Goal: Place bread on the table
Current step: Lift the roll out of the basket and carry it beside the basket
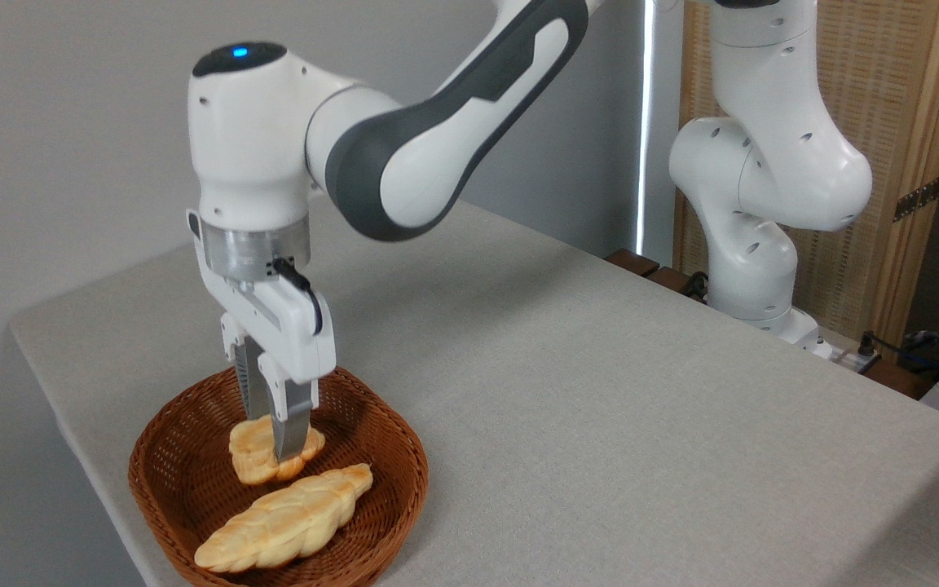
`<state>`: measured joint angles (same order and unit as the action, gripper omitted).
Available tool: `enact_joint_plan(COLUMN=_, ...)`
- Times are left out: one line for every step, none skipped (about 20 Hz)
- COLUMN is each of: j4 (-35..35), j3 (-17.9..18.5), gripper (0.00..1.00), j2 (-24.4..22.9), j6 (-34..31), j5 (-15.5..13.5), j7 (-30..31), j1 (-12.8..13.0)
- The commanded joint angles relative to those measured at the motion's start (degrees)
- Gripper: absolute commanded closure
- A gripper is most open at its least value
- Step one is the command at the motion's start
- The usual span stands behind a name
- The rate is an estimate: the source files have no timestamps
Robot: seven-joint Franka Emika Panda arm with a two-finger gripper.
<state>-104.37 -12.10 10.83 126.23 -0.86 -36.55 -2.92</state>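
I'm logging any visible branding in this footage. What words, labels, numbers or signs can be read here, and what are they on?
None can be read. The arm's white shells, the gripper, the bread, the long loaf, the basket and the table show no legible text.

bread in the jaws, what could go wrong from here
The bread is between the gripper's closing fingers, so it might twist or slip out. It is low inside the basket, so moving sideways too early could catch the rim. Dropped, it could land on the long loaf.
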Motion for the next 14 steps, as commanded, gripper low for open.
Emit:
enact_joint_plan(j4=-0.5, j3=0.3, gripper=0.54, j2=-5.2, j6=-6.1, j5=-0.5, j7=0.9, j1=0.1)
enact_joint_plan(j4=-0.5, j3=0.3, gripper=0.54, j2=-6.3, j6=-7.9, j5=-1.1, j7=0.8, j1=0.1)
enact_joint_plan(j4=-0.7, j3=0.3, gripper=0.54, j2=-7.3, j6=-9.4, j5=-1.7, j7=0.8, j1=0.1)
enact_joint_plan(j4=-0.8, j3=0.4, gripper=0.54, j2=-8.4, j6=-10.9, j5=-1.7, j7=0.8, j1=0.1)
enact_joint_plan(j4=-1.1, j3=0.4, gripper=0.54, j2=-9.3, j6=-12.6, j5=-1.8, j7=0.8, j1=0.1)
enact_joint_plan(j4=-1.2, j3=0.4, gripper=0.54, j2=-10.2, j6=-13.9, j5=-1.8, j7=0.7, j1=0.1)
enact_joint_plan(j4=-1.4, j3=0.4, gripper=0.54, j2=-10.9, j6=-15.0, j5=-2.1, j7=0.7, j1=0.1)
enact_joint_plan(j4=-2.0, j3=0.4, gripper=0.54, j2=-11.6, j6=-15.9, j5=-2.4, j7=0.7, j1=0.1)
enact_joint_plan(j4=-3.1, j3=0.3, gripper=0.54, j2=-12.4, j6=-17.4, j5=-2.4, j7=0.8, j1=0.2)
enact_joint_plan(j4=-4.6, j3=0.2, gripper=0.54, j2=-13.2, j6=-18.8, j5=-2.4, j7=0.8, j1=0.3)
enact_joint_plan(j4=-6.2, j3=0.0, gripper=0.54, j2=-13.9, j6=-19.7, j5=-2.4, j7=0.8, j1=0.8)
enact_joint_plan(j4=-6.9, j3=-0.1, gripper=0.53, j2=-14.3, j6=-19.8, j5=-2.4, j7=0.7, j1=1.2)
enact_joint_plan(j4=-8.2, j3=-0.1, gripper=0.53, j2=-15.1, j6=-19.9, j5=-2.4, j7=0.7, j1=1.5)
enact_joint_plan(j4=-9.6, j3=-0.1, gripper=0.53, j2=-16.2, j6=-19.9, j5=-2.4, j7=0.6, j1=1.9)
